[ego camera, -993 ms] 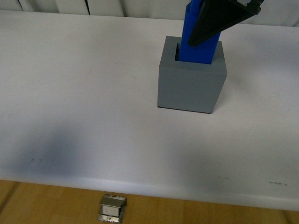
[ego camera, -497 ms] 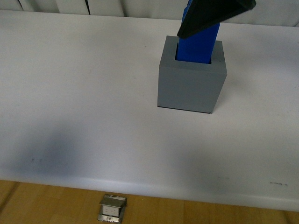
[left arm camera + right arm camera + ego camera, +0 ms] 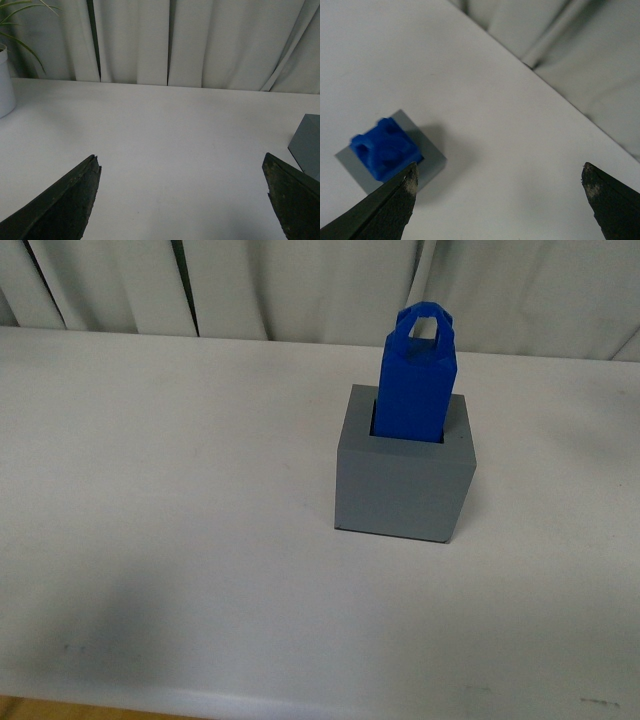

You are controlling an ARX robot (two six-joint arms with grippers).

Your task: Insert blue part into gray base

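2 sets of fingers are in view, both spread wide with nothing between them. From the front camera I see the blue part (image 3: 415, 380) standing upright in the square recess of the gray base (image 3: 403, 485). Its lower end is sunk inside, and most of its height, with the arched loop on top, rises above the rim. A thin dark gap shows along the part's left side inside the recess. The base sits on the white bench (image 3: 150, 490), right of centre and toward the far side, and pale curtains (image 3: 300, 285) hang behind the far edge.

My left fingers (image 3: 65, 205) hover over bare bench to the left of the base, and only 1 corner of the gray block shows at the edge of that wrist view. A white pot (image 3: 4, 80) with thin green leaves stands at the far left of the bench. My right fingers (image 3: 390, 210) hang above the bench, and that wrist camera looks down on the part's top and the base's rim around it.
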